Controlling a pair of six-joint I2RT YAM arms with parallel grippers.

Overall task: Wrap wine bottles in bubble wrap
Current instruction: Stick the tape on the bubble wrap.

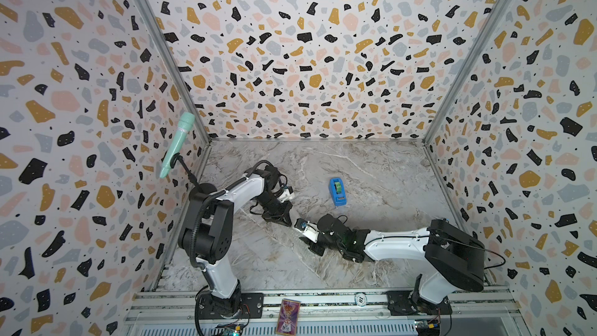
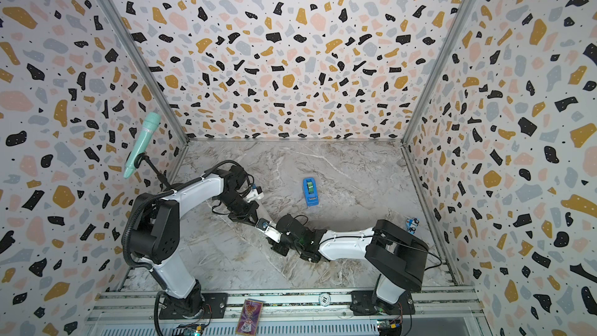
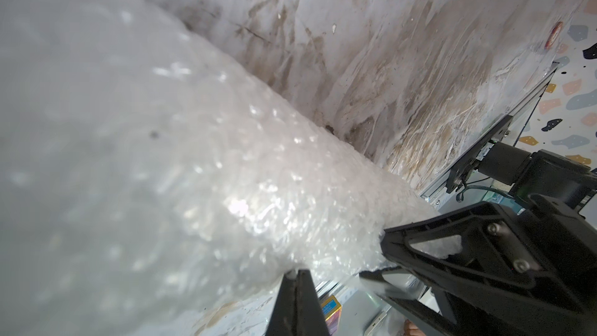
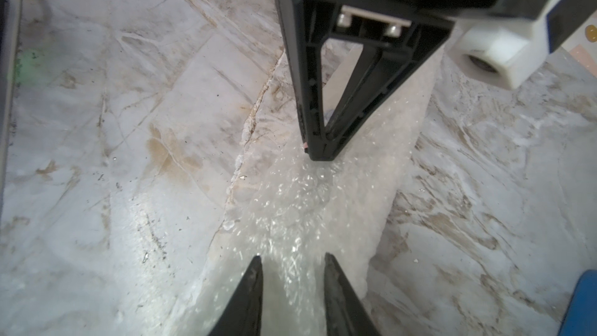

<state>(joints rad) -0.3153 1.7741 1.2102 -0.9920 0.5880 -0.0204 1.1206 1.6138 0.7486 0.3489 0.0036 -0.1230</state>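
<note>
the clear bubbled plastic sheet (image 4: 290,208) lies rolled up; sealing likely remains. left gripper (image 4: 318,155) clenched atop it, right gripper (image 4: 292,257) astride, grip unclear.

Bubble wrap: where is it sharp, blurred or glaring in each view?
Left wrist view: bubble wrap blurred close to the lens, crisper toward the left claw, one blown-out glare patch. Right wrist view: it sparkles with highlights, right claw tips soft. Both top views: it is nearly invisible against the marble table.
</note>
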